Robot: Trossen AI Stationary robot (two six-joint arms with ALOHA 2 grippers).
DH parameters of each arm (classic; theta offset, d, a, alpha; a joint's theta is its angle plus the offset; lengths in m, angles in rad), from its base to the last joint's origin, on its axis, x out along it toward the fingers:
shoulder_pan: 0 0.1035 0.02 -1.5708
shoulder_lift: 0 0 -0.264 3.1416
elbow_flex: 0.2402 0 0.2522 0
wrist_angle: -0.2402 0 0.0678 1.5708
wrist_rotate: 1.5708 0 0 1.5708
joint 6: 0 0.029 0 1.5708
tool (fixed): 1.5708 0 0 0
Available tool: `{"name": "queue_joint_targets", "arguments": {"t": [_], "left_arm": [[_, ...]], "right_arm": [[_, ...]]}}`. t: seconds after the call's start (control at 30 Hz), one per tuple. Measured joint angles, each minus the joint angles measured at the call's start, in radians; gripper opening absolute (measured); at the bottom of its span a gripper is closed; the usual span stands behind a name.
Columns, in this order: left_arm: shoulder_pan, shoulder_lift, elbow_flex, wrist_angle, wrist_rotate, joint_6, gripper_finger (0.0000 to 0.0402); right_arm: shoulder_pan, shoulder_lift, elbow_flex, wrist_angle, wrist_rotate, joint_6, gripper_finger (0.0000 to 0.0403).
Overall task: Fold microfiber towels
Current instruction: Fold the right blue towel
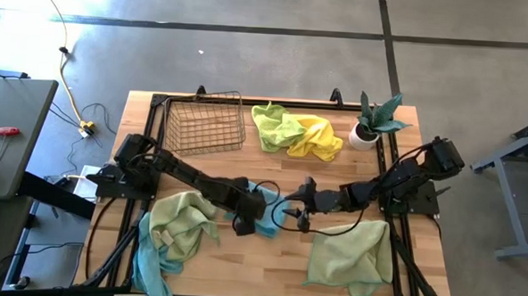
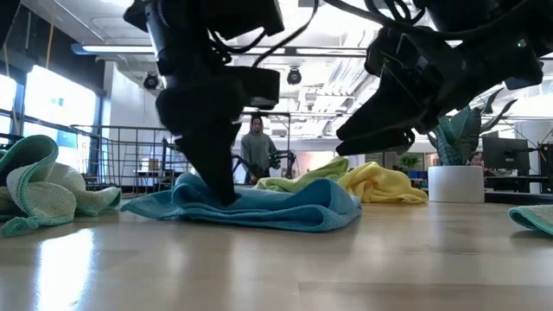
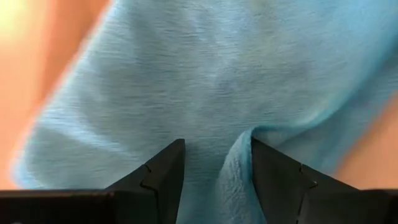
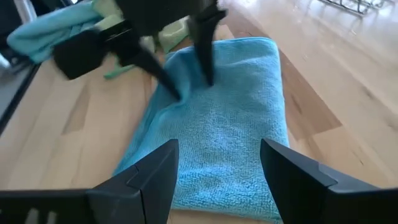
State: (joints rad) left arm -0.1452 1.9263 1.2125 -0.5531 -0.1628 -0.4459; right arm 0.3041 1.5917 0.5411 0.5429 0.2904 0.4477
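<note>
We see the left gripper down on the light blue towel at table centre, fingers pressed into the cloth with a loose ridge of fabric between them, still apart and not yet gripping the towel. The right gripper hovers just at the towel's 3 o'clock side, jaws spread wide, holding nothing. At 8 o'clock from centre lies a crumpled sage and teal towel pile; at 4 o'clock a flat sage towel; at 12 o'clock a lime towel touching a yellow towel. Wire basket at 11 o'clock, potted plant at 1 o'clock.
</note>
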Motion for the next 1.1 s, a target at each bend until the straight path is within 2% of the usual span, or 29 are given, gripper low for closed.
{"name": "queue_joint_targets", "arguments": {"t": [0.17, 0.33, 0.47, 0.63, 0.7, 0.8, 0.97, 1.1], "left_arm": [[-0.01, 0.0, 0.0, 0.056, 0.129, -0.066, 0.0163], [-0.031, 0.0, 0.0, 0.127, 0.182, -0.075, 0.0163], [-0.035, 0.0, 0.0, 0.175, 0.157, -0.007, 0.0163], [-0.032, 0.0, 0.0, 0.174, 0.012, 0.167, 0.0163], [-0.027, 0.0, 0.0, 0.171, -0.039, 0.194, 0.0163], [-0.013, 0.0, 0.0, 0.165, -0.059, 0.189, 0.0163], [0.003, 0.0, 0.0, 0.092, -0.054, 0.147, 0.0163], [0.004, 0.0, 0.0, -0.008, -0.048, 0.143, 0.0163]], "right_arm": [[0.0, 0.0, 0.0, -0.008, -0.003, 0.096, 0.022], [0.013, 0.001, 0.0, -0.007, 0.019, 0.143, 0.022], [0.053, 0.001, 0.0, -0.007, 0.103, 0.158, 0.022], [0.102, 0.001, 0.0, -0.003, 0.194, 0.207, 0.022], [0.121, 0.005, 0.0, 0.005, 0.239, 0.236, 0.022], [0.144, 0.044, 0.0, 0.065, 0.304, 0.289, 0.022], [0.16, 0.152, 0.002, 0.232, 0.311, 0.327, 0.022], [0.161, 0.236, 0.056, 0.242, 0.281, 0.333, 0.022]]}}
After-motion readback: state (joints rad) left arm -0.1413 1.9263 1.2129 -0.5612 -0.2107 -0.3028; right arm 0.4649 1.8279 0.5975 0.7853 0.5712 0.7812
